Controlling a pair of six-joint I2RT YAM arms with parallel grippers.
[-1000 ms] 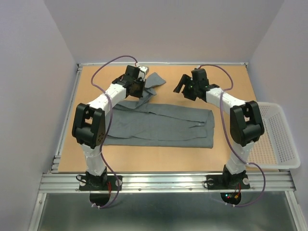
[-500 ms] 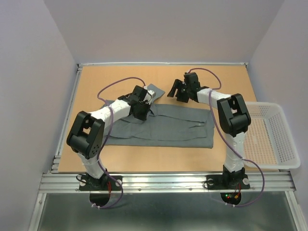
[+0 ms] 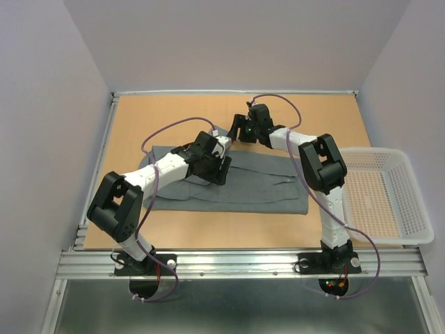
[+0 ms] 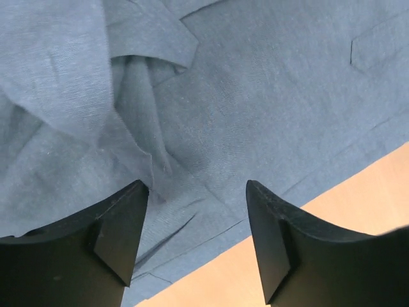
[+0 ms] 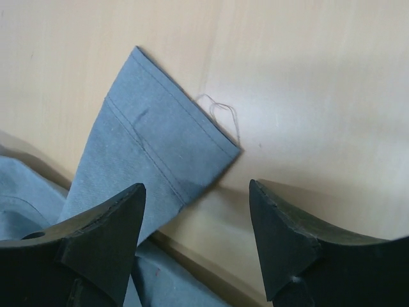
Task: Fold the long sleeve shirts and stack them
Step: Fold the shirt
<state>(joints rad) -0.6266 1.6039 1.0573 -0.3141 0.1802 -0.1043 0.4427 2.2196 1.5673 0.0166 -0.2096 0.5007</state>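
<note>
One long sleeve shirt [image 3: 264,184], plain grey cloth, lies flat in a wide strip across the middle of the wooden table [image 3: 160,115]. My left gripper [image 3: 221,167] hovers open just above its upper middle. The left wrist view shows creased shirt cloth [image 4: 255,102] under the spread jaws [image 4: 197,192], with nothing between them. My right gripper [image 3: 240,129] is open at the shirt's far edge. In the right wrist view its jaws [image 5: 197,192] straddle the end of a sleeve cuff [image 5: 160,147], which lies flat on the wood with a loose thread.
A white mesh basket [image 3: 400,174] hangs off the table's right side. White walls close in the back and both sides. Bare wood shows along the far strip of the table and in front of the shirt [image 3: 229,226].
My left gripper has opened and let go of the sleeve, then moved right and nearer over the shirt's body. My right gripper has slid left to the cuff.
</note>
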